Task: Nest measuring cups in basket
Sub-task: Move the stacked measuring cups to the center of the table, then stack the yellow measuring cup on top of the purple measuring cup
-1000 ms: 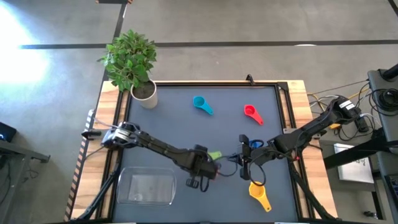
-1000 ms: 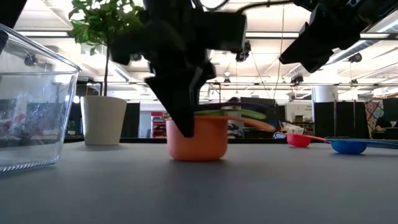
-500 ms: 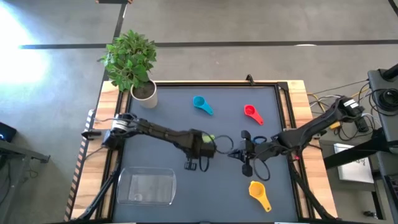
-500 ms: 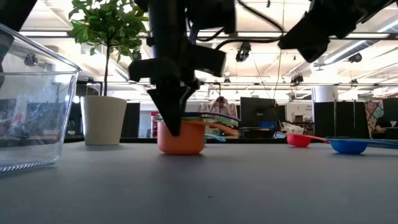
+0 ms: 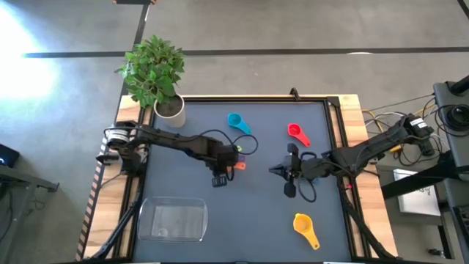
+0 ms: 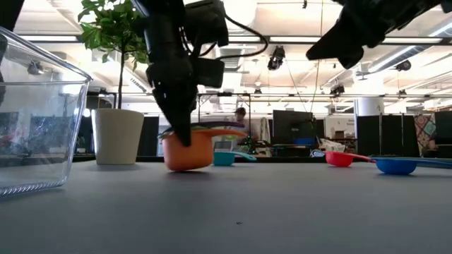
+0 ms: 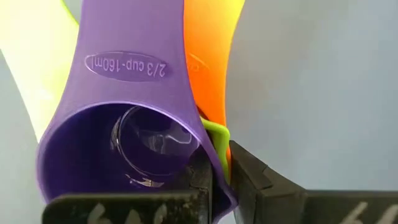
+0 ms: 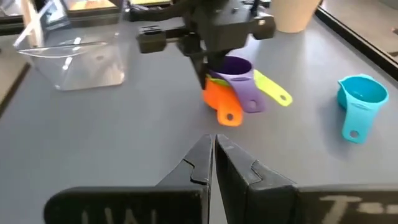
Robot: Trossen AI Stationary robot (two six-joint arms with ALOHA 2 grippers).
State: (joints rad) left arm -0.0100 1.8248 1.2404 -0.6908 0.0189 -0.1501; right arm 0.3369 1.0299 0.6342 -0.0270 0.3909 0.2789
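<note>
My left gripper [image 5: 227,160] stands over the middle of the table, shut on a nested stack: a purple cup [image 7: 118,143] sits in a green one, and both sit in an orange one [image 6: 187,149]. Their three handles fan out, as the right wrist view shows. My right gripper [image 8: 214,163] hangs shut and empty right of the stack. The light blue cup [image 5: 237,122] and the red cup [image 5: 296,133] lie toward the far edge. The yellow cup [image 5: 305,226] lies near the front. The dark blue cup [image 6: 395,166] shows in the low view. The clear basket [image 5: 173,220] stands at front left. My left gripper pinches the stacked cup walls [image 7: 219,146] on the side facing the front of the table. One finger [image 7: 200,180] is inside the purple cup and the other [image 7: 252,183] is outside the orange one. The fingers point down from above. The stack [image 6: 187,149] is tilted, at or just above the table.
A white pot with a green plant [image 5: 170,110] stands at the far left corner. A raised black rim [image 5: 333,139] frames the table. Open grey surface lies between the stack and the basket [image 8: 74,62].
My left gripper has carried the nested stack toward the far edge and the table's left, away from the right gripper, and the stack now tilts. My right gripper has drawn a little toward the far edge and stays shut.
</note>
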